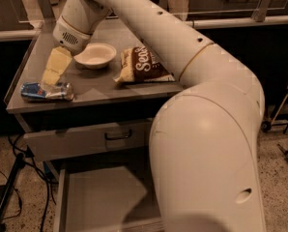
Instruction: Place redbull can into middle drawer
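Closest to us, the robot's bulky white arm (207, 144) fills the lower right and covers part of the middle drawer (98, 202), which is pulled out at the bottom, its flat grey floor bare where we can see it. Above it we find a shut drawer front (71, 143) with a dark loop handle (118, 135). On the table (110, 88) over that, the redbull can (46, 91) lies on its side near the front left corner, well apart from the drawer below. The gripper (50, 77) hangs right over the can, tilted down toward it; we cannot tell whether it touches the can, or whether it is wide or narrow. Farther back sit a white bowl (94, 55) and, to its right, a brown chip bag (143, 66).
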`<state>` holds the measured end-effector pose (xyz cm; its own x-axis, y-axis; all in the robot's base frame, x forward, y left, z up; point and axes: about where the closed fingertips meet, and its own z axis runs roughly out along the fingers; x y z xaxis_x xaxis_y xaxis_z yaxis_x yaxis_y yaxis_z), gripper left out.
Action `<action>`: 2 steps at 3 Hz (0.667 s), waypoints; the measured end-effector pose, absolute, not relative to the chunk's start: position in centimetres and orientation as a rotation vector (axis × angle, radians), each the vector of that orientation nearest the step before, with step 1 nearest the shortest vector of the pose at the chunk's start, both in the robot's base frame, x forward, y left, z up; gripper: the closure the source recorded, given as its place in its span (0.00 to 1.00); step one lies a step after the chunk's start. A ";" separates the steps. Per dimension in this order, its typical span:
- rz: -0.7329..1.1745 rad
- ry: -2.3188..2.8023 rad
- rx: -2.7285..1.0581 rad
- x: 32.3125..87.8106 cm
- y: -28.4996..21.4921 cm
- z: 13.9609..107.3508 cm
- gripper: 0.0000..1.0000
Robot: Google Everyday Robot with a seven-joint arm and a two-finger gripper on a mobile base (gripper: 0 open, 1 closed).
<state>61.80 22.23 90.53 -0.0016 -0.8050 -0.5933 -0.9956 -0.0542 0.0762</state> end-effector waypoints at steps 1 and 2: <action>0.744 1.903 -1.881 61.1 23.3 89.7 0.00; 0.759 1.951 -1.863 60.8 24.1 88.5 0.00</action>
